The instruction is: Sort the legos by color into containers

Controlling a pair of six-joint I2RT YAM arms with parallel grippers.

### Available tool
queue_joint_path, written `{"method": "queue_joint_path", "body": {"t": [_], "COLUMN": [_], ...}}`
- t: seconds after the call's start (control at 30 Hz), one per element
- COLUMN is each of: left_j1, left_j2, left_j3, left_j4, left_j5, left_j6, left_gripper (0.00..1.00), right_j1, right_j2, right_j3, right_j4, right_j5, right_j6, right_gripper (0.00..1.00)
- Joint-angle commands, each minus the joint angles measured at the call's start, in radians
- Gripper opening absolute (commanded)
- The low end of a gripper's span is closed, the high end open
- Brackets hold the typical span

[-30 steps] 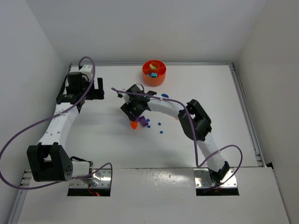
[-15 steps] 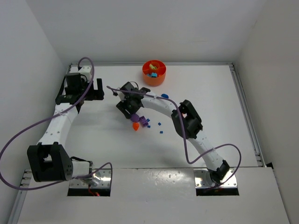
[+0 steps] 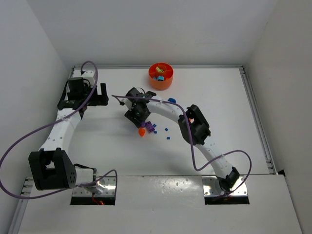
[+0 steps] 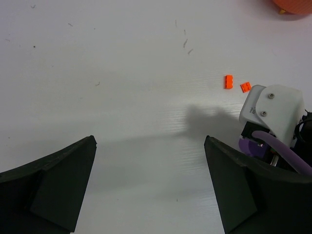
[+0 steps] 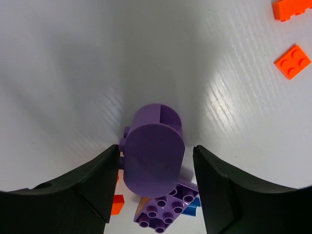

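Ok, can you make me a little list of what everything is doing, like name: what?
left gripper: open, holding nothing
right gripper: fingers either side of the purple rounded piece; grip unclear
orange dish: at the far side, some pieces inside
loose legos: small orange pieces, purple studded brick

Divided dish: bright orange
Rounded piece: purple, plain
Studded brick: purple
Square plate: orange
Right gripper fingers: black
Arm cable: purple
Arm links: white
Table: white
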Motion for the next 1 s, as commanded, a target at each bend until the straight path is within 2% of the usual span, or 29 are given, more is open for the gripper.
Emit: {"method": "queue_joint_path", "body": {"t": [0.0,0.07,0.1,0.13,0.17,0.3,0.4,0.5,0.67,0.8,0.97], "left_j1": [0.015,0.015,0.015,0.024,0.024,0.033,0.033,0.033,0.033,0.033,0.033], "left_j2": [-0.018,-0.018,-0.018,-0.018,-0.018,-0.027,-0.037,-0.037,-0.037,-0.037,-0.047], "left_j3": [-0.002,-0.012,-0.021,-0.021,-0.021,-0.030,-0.030,-0.039,-0.039,-0.039,-0.048], "left_j4": [0.040,0.040,0.040,0.040,0.040,0.040,0.049,0.058,0.080,0.080,0.080], "left_j5": [0.024,0.024,0.024,0.024,0.024,0.033,0.033,0.054,0.076,0.076,0.076], "left_j6": [-0.010,-0.010,-0.010,-0.010,-0.010,-0.010,-0.010,-0.010,-0.030,-0.030,-0.021], "left_gripper": [1.00,1.00,1.00,1.00,1.00,1.00,1.00,1.00,1.00,1.00,1.00], "right_j1": [0.008,0.008,0.008,0.008,0.008,-0.002,-0.028,-0.028,-0.057,-0.068,-0.097], "right_j2": [-0.013,-0.013,-0.013,-0.003,-0.003,-0.015,-0.114,-0.222,-0.510,-0.651,-0.731], "right_j3": [0.015,0.015,0.024,0.025,0.034,-0.007,-0.130,-0.277,-0.484,-0.595,-0.782], "right_j4": [-0.021,-0.021,-0.021,-0.030,-0.030,-0.051,-0.041,-0.016,0.045,0.039,-0.009], "right_j5": [0.007,-0.002,-0.013,-0.013,-0.013,-0.022,-0.022,0.058,0.089,0.089,0.115], "right_j6": [-0.015,-0.015,-0.024,-0.024,-0.024,-0.033,-0.042,-0.111,-0.215,-0.277,-0.305], "right_gripper": [0.60,0.60,0.57,0.52,0.40,0.22,0.17,0.16,0.14,0.12,0.08]}}
